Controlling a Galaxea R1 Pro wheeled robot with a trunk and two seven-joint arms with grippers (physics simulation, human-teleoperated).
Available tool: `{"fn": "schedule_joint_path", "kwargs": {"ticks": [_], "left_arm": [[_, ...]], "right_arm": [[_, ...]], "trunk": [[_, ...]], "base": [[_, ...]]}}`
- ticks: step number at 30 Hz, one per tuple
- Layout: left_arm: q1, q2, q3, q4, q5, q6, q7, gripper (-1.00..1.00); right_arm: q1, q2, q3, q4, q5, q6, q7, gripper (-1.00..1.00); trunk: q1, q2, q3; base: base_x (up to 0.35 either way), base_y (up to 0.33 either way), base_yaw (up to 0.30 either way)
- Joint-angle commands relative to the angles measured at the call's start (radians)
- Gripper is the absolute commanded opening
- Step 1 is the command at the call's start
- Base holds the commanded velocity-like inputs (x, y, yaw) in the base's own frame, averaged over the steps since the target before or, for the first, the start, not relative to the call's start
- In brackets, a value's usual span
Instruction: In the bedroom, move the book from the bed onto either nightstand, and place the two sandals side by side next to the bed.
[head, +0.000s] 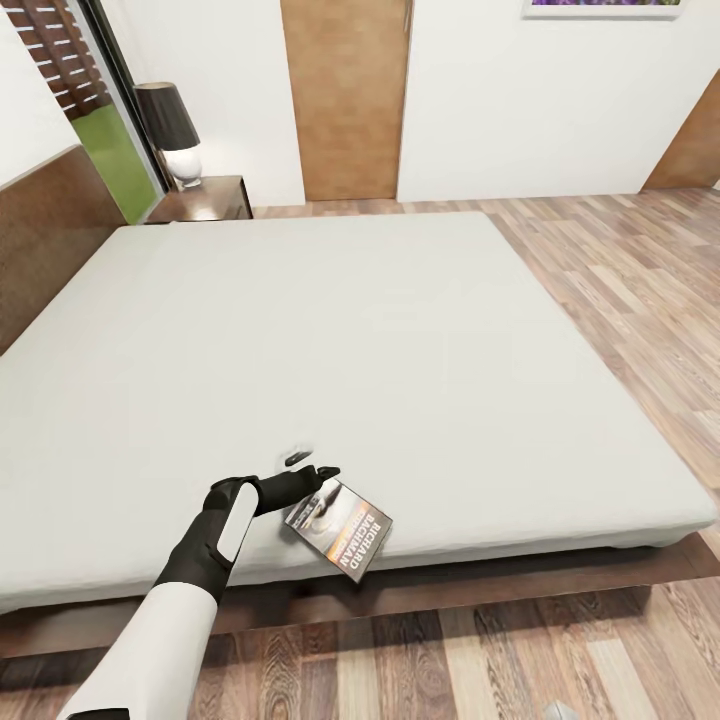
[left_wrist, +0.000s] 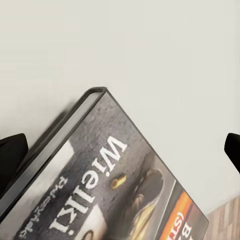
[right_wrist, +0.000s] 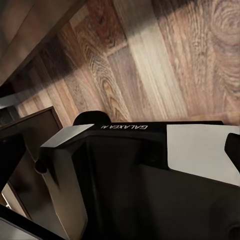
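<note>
Left gripper (head: 308, 470) over the bed's (head: 400, 340) near edge at about 6 o'clock, fingers spread wide on either side of the book (head: 340, 528), not clamping it. Book lies on the mattress, partly overhanging the edge. Right gripper's state cannot be told. Nightstand (head: 210, 200) at 11 o'clock.

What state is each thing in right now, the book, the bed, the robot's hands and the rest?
book: lying flat at the bed's near edge, cover up, between the open fingers.
left gripper: open, reaching over the book, not yet closed on it.
bed: white mattress bare apart from the book.
nightstand: at the bed's far corner, a lamp on it.
lamp: upright, unlit.
door: closed.
</note>
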Motion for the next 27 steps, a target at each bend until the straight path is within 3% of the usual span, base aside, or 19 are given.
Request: {"fn": "schedule_joint_path", "kwargs": {"ticks": [1, 27], "left_arm": [[0.0, -0.001, 0.005, 0.0, -0.005, 0.007, -0.003, 1.0], [0.0, -0.001, 0.006, 0.0, -0.005, 0.007, -0.003, 1.0]], "right_arm": [[-0.001, 0.0, -0.009, -0.001, 0.01, 0.006, 0.005, 1.0], [0.0, 0.0, -0.009, -0.001, 0.01, 0.006, 0.005, 1.0]], "trunk": [[0.0, 0.0, -0.001], [0.0, 0.0, -0.001]], "base": [[-0.023, 0.0, 0.0], [-0.032, 0.0, 0.0]]}}
